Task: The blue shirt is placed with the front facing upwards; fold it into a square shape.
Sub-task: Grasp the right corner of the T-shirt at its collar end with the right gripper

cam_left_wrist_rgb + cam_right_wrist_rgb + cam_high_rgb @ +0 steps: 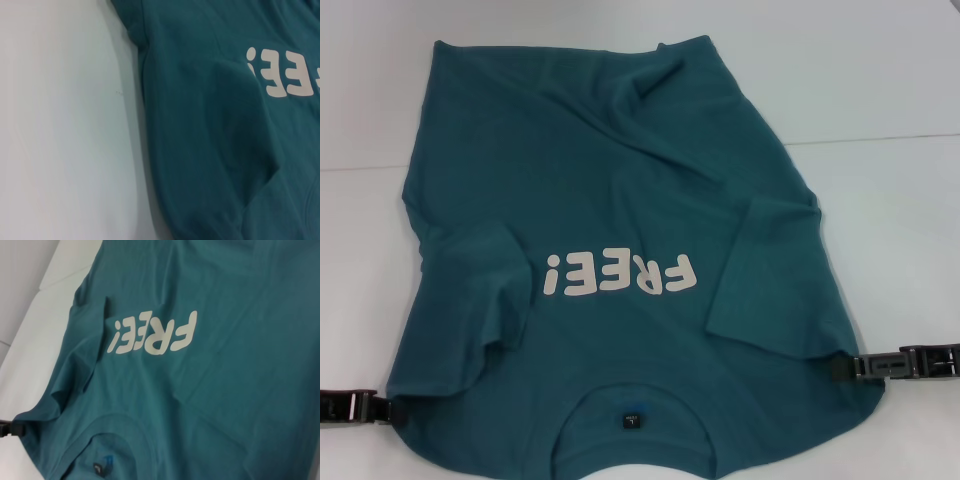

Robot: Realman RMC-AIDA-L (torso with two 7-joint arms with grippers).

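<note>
Head view: blue shirt (620, 200) spread on white table (880, 80), print up, collar near. Left gripper (382, 408) and right gripper (840, 369) seen at shoulder edges; jaw state cannot be told.
Left wrist view: shirt's left edge shown on table.
Right wrist view: "FREE!" lettering (152, 332) and collar shown.

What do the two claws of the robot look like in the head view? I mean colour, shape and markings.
Both are dark, nearly black, blocky parts with flat rectangular segments and lighter grey metal edges. The right claw shows a long boxy body with small pale markings on its side, too small to read. Of the left claw only a short dark piece with a grey bracket shows at the frame edge. No cables are visible.
</note>
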